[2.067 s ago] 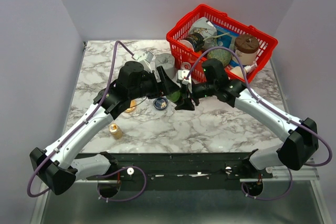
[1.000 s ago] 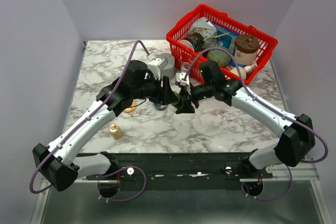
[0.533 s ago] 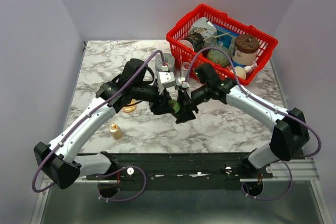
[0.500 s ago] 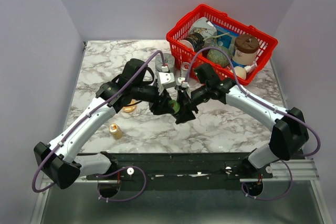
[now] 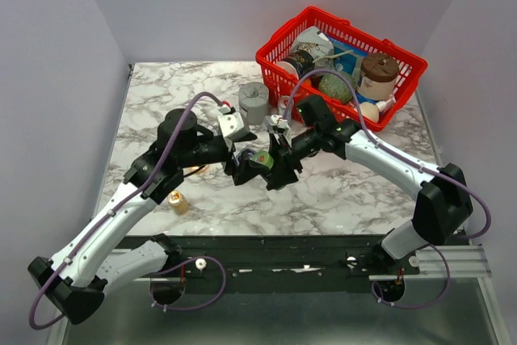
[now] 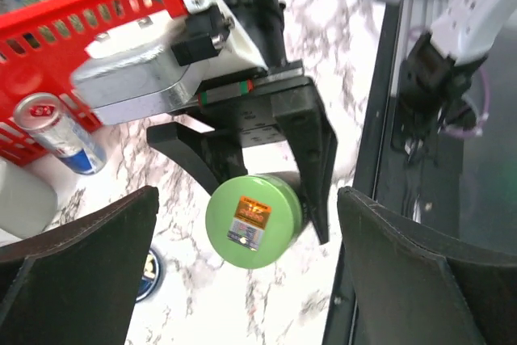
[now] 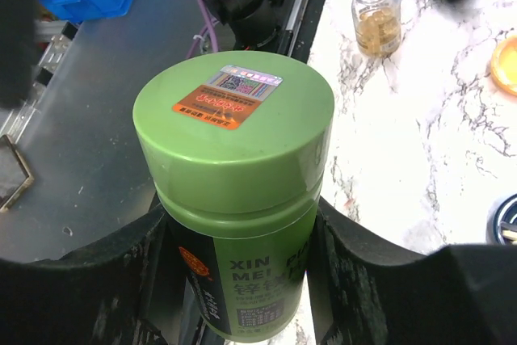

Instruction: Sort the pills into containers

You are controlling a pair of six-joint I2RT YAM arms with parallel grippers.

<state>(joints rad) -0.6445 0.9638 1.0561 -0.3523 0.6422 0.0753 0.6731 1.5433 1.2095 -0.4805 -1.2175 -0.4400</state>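
Note:
My right gripper (image 5: 271, 165) is shut on a green pill bottle (image 5: 262, 159), held on its side above the table with its lid on. In the right wrist view the bottle (image 7: 234, 199) sits between the fingers of the gripper (image 7: 239, 228). My left gripper (image 5: 237, 170) is open just left of the lid. In the left wrist view its fingers (image 6: 81, 272) stand wide on either side of the lid (image 6: 254, 222), apart from it. The dark blue dish (image 5: 245, 154) lies under the grippers (image 6: 150, 271). The orange dish (image 7: 506, 65) is mostly hidden under my left arm (image 5: 199, 170).
A small amber glass bottle (image 5: 178, 200) with yellowish contents stands at the near left (image 7: 376, 7). A grey round object (image 5: 253, 101) and a drink can (image 6: 60, 130) stand beside the red plastic basket (image 5: 275, 69) full of items at the back right.
My left arm has pulled back to the left and its gripper has come off the green bottle's lid and stands open. My right gripper still holds the bottle in nearly the same place.

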